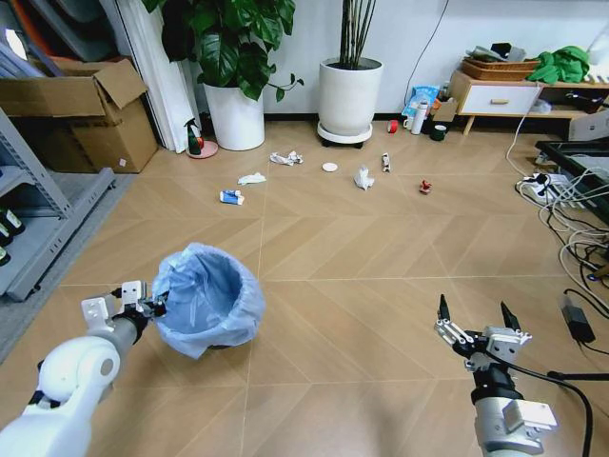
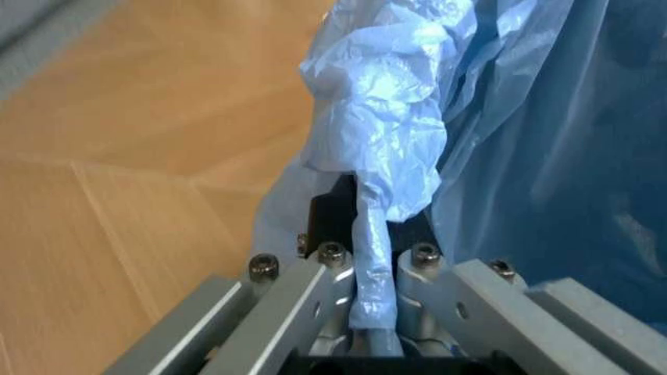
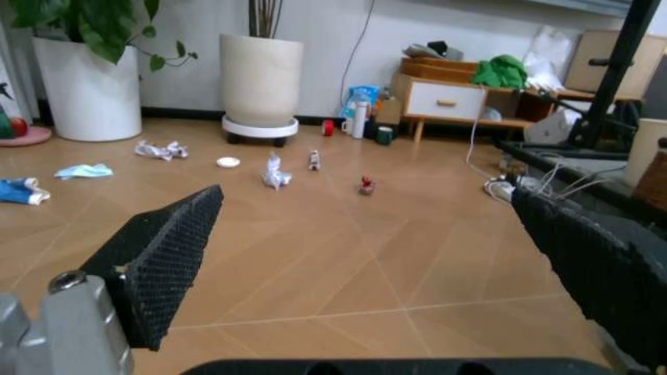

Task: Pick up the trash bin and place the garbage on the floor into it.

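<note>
The trash bin [image 1: 207, 300], lined with a crinkled light-blue bag, is at the near left of the floor [image 1: 343, 286]. My left gripper [image 1: 150, 307] is at its left rim, shut on a fold of the bag [image 2: 373, 234]. My right gripper [image 1: 476, 319] hangs open over bare floor at the near right, its fingers [image 3: 167, 258] wide apart. The garbage lies far ahead: a blue-white packet [image 1: 231, 197], a tissue [image 1: 252, 178], crumpled paper [image 1: 285, 158], a white disc [image 1: 329, 168], another tissue [image 1: 363, 178], a wrapper stick [image 1: 385, 162] and a red scrap [image 1: 425, 187].
Two white plant pots [image 1: 235, 116] [image 1: 349, 95] stand at the back wall, a green spray bottle [image 1: 194, 138] beside the left one. A cardboard box [image 1: 81, 114] and metal shelf [image 1: 43, 214] line the left. Cables [image 1: 571, 205] sprawl at the right, below a low cabinet [image 1: 495, 95].
</note>
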`<state>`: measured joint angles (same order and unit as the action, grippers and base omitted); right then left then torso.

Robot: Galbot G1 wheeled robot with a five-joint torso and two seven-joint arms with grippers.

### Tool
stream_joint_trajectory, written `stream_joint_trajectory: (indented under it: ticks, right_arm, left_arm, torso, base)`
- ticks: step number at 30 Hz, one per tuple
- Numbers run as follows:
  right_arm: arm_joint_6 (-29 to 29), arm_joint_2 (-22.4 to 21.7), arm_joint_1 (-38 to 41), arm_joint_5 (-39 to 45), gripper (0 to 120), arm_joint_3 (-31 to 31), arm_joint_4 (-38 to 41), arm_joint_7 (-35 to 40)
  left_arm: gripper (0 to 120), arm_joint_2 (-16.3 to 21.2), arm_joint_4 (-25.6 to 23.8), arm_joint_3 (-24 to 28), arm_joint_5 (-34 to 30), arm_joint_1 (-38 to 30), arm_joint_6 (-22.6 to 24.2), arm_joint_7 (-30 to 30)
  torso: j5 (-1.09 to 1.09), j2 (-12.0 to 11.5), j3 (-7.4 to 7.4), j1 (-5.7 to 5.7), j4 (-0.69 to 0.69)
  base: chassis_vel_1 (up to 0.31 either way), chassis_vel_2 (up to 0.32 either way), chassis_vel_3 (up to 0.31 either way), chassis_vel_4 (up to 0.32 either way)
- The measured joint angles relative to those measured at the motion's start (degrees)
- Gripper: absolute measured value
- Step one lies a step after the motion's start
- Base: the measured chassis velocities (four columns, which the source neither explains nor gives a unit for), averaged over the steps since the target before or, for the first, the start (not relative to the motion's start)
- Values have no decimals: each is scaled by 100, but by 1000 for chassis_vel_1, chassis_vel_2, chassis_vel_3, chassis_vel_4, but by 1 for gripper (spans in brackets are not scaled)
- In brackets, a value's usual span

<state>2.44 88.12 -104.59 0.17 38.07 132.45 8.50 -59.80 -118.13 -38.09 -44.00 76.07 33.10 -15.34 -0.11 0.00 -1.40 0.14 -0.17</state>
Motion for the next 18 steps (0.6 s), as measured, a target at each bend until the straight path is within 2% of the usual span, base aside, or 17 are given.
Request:
stream_joint_trajectory:
  ticks: [2,4,6,10,18]
  right_arm:
    - [-11,5,-36,-70,100,35,59,13]
    - [-12,9,-45,-84,100,39,72,17]
    - [-12,47,-51,-120,100,39,96,26]
    - [-10,161,-56,-211,100,26,128,49]
    - [15,180,-68,-257,100,17,167,54]
  left_arm:
    - [0,-110,-404,-100,378,268,-202,-81]
    - [0,-139,-507,-151,527,375,-266,-43]
    - [0,-240,-808,-323,954,699,-420,160]
    - [0,-390,-1105,-363,1247,957,-502,327]
    - [0,-488,-1265,-305,1368,1060,-515,373]
  torso:
    - [0,0,0,0,1]
    - [0,0,0,0,1]
    - [1,0,0,0,5]
    - [1,0,0,-1,2]
    - [0,0,0,-1,2]
  base:
    - [0,0,0,0]
    - [0,0,0,0]
    - [0,0,0,0]
    - [0,0,0,0]
    - [-28,26,25,-26]
